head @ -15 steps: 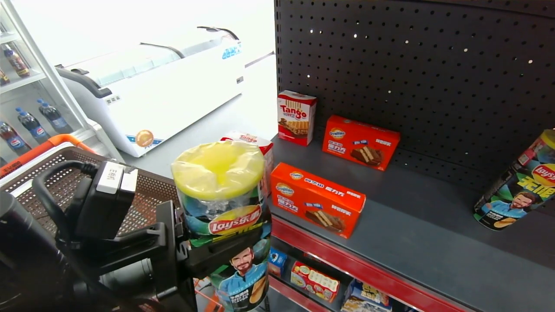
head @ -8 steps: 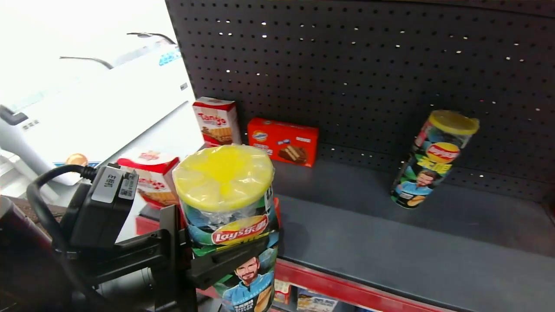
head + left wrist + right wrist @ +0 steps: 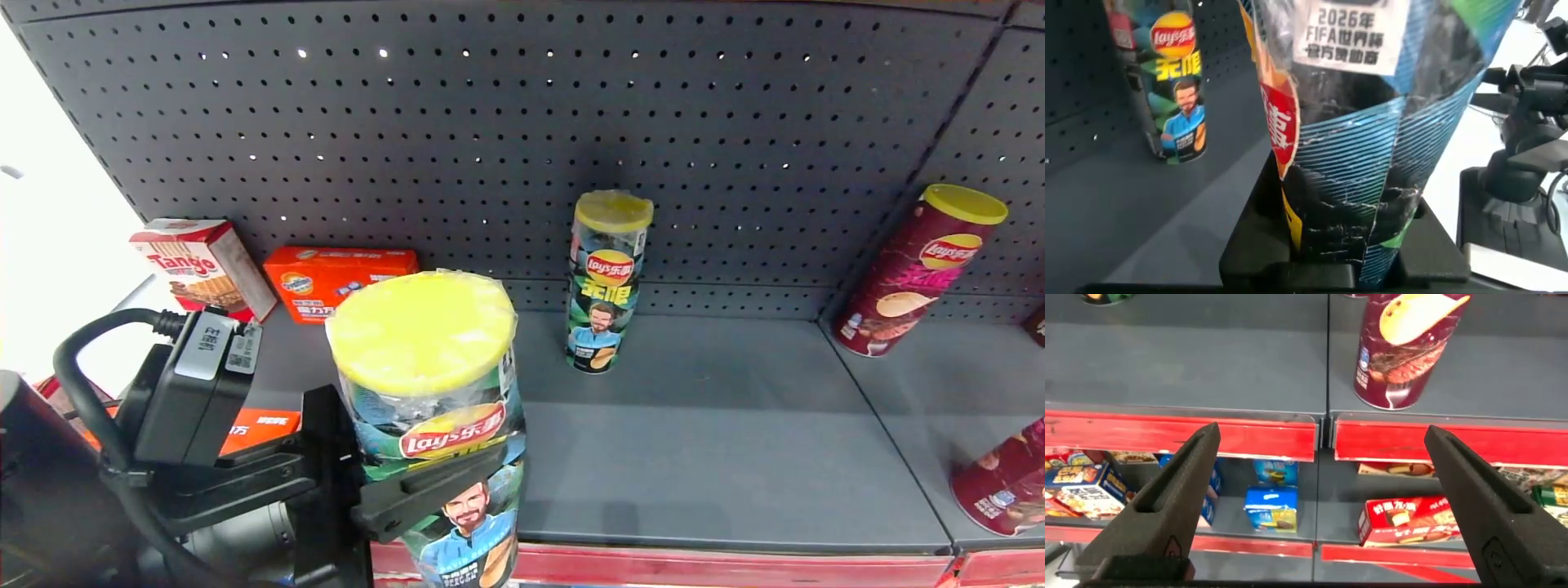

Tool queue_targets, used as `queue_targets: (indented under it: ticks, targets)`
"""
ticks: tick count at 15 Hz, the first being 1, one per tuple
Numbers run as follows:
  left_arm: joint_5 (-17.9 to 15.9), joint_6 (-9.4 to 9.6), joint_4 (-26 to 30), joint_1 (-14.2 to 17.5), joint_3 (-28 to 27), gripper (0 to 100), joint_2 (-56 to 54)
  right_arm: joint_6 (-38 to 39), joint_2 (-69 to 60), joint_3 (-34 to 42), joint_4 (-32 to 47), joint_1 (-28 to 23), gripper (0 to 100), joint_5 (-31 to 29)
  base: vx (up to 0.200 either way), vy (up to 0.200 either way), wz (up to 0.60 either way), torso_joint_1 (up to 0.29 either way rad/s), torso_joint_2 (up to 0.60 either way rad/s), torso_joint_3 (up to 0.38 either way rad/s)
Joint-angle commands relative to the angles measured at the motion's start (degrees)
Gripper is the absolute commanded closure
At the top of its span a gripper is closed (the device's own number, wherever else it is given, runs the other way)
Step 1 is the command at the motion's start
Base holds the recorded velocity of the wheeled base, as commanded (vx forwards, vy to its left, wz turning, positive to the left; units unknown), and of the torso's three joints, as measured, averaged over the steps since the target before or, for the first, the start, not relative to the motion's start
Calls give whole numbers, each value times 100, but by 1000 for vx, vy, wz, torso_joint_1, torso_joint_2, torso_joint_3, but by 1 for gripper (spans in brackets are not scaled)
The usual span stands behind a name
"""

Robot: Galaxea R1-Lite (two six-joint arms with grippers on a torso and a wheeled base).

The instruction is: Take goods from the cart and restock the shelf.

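Yellow-lidded chip can (image 3: 424,351) in left hand (image 3: 380,478) — base beyond frame edge

head high over shelf (image 3: 718,441), wrists nearer

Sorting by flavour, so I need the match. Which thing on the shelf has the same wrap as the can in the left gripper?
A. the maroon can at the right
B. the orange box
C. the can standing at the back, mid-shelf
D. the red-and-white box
C: the held can in the left gripper and the upright can by the pegboard share a green-and-blue wrap and yellow lid.
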Motion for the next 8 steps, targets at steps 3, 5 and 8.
queue_targets:
  ticks: [3,5,8]
  targets:
    - [12,-4,-9,23,0,100,9,-4,6,0,0,1,0,4,0,0,0,0,0,0]
    - [12,-4,-9,32,0,100,18,-4,6,0,0,1,0,4,0,0,0,0,0,0]
    - [12,4,-9,85,-9,100,18,5,6,0,0,1,0,4,0,0,-200,4,1,-1]
